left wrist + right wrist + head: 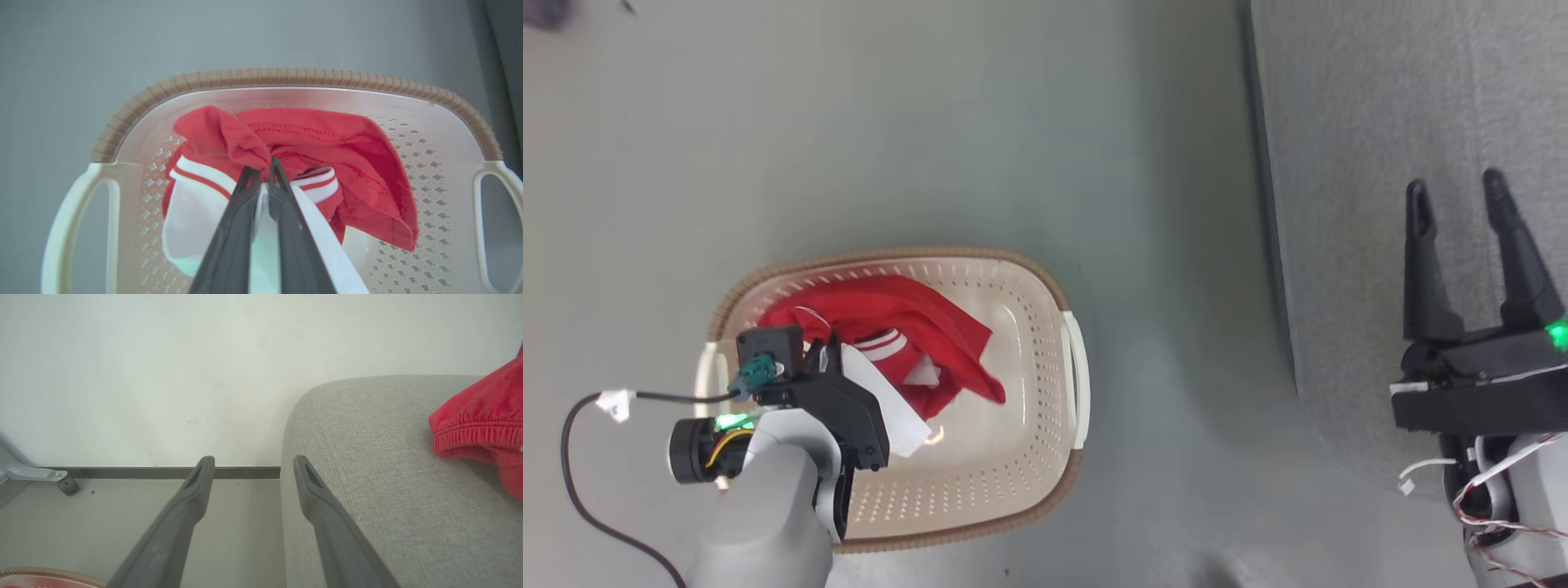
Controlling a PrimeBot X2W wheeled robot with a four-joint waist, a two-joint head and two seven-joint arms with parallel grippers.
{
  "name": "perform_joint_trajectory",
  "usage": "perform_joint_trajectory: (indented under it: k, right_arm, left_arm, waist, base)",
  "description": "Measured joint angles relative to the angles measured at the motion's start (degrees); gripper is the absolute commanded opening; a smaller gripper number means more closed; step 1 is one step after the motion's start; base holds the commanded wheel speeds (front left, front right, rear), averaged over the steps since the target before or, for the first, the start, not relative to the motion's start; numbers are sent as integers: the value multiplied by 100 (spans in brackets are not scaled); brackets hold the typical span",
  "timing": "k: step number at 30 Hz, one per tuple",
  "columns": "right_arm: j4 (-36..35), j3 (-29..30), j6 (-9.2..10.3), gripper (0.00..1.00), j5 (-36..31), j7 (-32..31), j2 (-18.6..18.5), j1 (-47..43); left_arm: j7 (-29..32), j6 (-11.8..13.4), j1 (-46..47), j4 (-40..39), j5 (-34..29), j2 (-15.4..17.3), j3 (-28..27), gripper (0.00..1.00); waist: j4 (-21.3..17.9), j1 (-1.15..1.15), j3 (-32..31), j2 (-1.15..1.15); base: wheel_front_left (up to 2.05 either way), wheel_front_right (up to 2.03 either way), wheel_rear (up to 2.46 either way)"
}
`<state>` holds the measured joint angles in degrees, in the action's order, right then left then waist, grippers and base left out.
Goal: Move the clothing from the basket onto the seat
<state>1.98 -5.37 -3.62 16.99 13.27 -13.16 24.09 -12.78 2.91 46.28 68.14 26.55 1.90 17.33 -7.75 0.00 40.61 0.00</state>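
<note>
Pinches a fold of the red clothing (327,139), white-striped at the cuffs and white-panelled, between the closed fingers of the left gripper (261,165). Has it bunched inside the cream, brown-rimmed basket (286,76) on the floor (931,122). Holds the right gripper (1454,184) spread wide and empty over the grey seat (1380,122). Shows, from the right wrist, another red piece (478,424) lying on the seat.

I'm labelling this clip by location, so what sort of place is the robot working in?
Probably a living room or a mock-up of one: a grey sofa by a white wall, and a laundry basket of red clothing on a smooth floor.
</note>
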Motion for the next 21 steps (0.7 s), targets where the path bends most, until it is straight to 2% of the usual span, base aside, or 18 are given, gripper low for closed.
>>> perform_joint_trajectory:
  k: [11, 21]
  right_arm:
    - [453, -82, -42, 100, 5, 43, 64, -281]
    - [719, -79, -42, 100, 13, 44, 94, -648]
  left_arm:
    - [-121, -236, -378, -305, 45, -8, 70, 0]
    - [-146, -283, -810, -1055, 58, -8, -43, 0]
  waist:
    - [152, -1, -877, 0]
    - [263, -1, -1633, -1]
  base:
    - [0, 0, 0]
    - [0, 0, 0]
